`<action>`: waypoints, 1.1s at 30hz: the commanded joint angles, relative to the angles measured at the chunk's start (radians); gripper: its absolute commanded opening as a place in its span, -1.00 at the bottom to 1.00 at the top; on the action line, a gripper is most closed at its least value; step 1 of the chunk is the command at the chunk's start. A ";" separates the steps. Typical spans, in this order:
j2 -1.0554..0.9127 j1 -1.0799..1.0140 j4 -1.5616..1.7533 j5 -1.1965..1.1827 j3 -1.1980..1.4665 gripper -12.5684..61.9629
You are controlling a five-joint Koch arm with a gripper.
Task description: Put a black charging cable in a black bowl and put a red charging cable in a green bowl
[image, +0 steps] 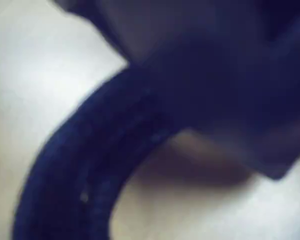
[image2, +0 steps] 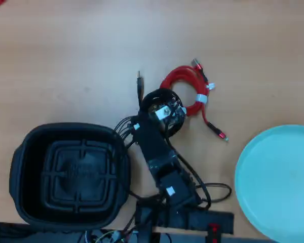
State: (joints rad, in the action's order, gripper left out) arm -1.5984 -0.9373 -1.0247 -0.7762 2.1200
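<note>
Evidently neither cable has reached its container. The black bowl (image2: 68,177) is empty, its ribbed floor bare, and the green bowl (image2: 278,179) at the right edge of the overhead view is likewise empty.

Taking the black bowl as landmark: the black charging cable (image2: 162,96) lies on the tabletop (image2: 66,61) up and to the right of the bowl, well clear of its rim, one plug end pointing away from the arm. The red charging cable (image2: 187,86) lies just beyond it, further right, the two coils touching or overlapping; which lies on top cannot be told. The green bowl is further right again, well apart from both.

The pincer (image2: 164,112) is down over the black coil. In the wrist view the black charging cable (image: 80,170) fills the frame as a blurred dark arc against the pale surface. Whether the pincer is parted or clamped on the coil cannot be told from either view.

Assessment: the first pick is in hand, at the grasp stage. Both transfers remain outstanding.
</note>
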 commanded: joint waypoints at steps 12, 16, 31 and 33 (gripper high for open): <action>0.011 -0.032 0.011 0.014 -0.040 -0.81; 0.011 -0.031 0.003 0.003 -0.058 -0.84; -0.446 -0.144 0.005 0.054 -0.218 -0.84; -0.520 -0.160 0.021 0.077 -0.219 -0.84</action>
State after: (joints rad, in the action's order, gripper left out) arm -2.0218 -1.0815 -1.0324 -0.7486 2.0709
